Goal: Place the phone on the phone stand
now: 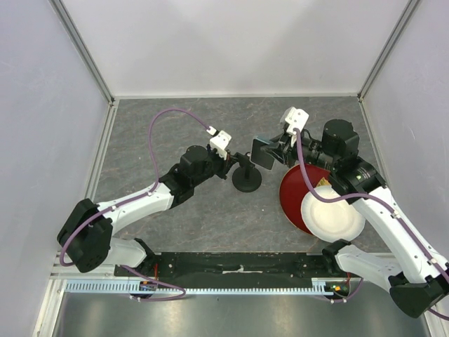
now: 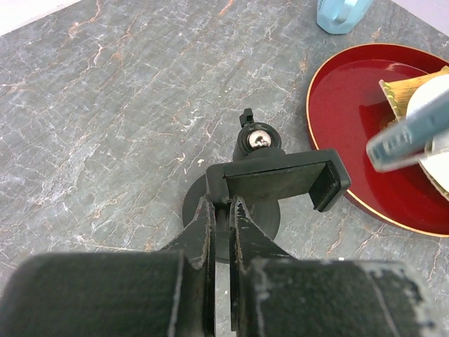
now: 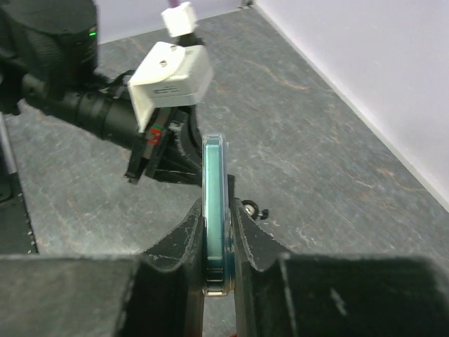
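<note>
The phone stand (image 1: 247, 182) is black, with a round disc base, and stands mid-table. My left gripper (image 1: 231, 167) is shut on the left end of its cradle. In the left wrist view the fingertips (image 2: 209, 217) pinch the left end of the empty cradle (image 2: 277, 174). My right gripper (image 1: 275, 156) is shut on the phone (image 1: 264, 153) and holds it on edge just right of and above the stand. The right wrist view shows the phone (image 3: 214, 175) edge-on between the fingers, a teal rim showing. The phone's end also shows in the left wrist view (image 2: 403, 137).
A red round plate (image 1: 291, 200) with a white plate (image 1: 333, 217) on it lies right of the stand, under the right arm. A light blue object (image 2: 340, 14) stands beyond the red plate (image 2: 351, 105). White walls enclose the table.
</note>
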### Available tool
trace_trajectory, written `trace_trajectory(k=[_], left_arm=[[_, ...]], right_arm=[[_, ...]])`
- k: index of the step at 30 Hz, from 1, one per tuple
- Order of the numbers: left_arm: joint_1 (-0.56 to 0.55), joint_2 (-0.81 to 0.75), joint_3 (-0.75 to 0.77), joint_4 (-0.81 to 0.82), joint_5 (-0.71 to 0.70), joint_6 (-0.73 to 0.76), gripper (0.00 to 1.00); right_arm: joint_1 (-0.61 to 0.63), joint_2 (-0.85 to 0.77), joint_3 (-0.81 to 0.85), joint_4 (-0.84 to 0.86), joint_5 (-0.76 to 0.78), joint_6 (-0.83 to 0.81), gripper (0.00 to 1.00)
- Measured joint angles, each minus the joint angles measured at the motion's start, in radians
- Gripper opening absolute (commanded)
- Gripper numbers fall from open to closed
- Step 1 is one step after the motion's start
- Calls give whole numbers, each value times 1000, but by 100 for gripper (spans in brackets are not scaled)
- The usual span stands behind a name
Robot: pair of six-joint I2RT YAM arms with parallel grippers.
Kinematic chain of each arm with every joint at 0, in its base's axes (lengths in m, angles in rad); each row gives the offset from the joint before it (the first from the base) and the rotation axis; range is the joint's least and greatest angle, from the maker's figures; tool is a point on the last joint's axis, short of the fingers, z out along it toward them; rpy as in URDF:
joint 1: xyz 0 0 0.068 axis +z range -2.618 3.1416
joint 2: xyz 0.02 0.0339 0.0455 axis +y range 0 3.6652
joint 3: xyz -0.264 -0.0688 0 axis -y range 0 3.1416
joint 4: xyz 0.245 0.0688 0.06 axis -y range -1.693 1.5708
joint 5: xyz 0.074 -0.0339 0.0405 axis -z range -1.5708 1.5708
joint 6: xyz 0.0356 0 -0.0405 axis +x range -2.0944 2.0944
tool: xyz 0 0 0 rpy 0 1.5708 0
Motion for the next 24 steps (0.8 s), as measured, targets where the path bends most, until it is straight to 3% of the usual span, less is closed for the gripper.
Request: trace_trajectory(k=[11, 24], left_arm=[[2, 10, 0, 19, 31, 36, 2], [15, 11, 1, 23, 128, 114, 2]], right_arm=[[-40, 29, -42, 8, -367, -131, 0], [-40, 276, -78, 53, -671, -383, 0]])
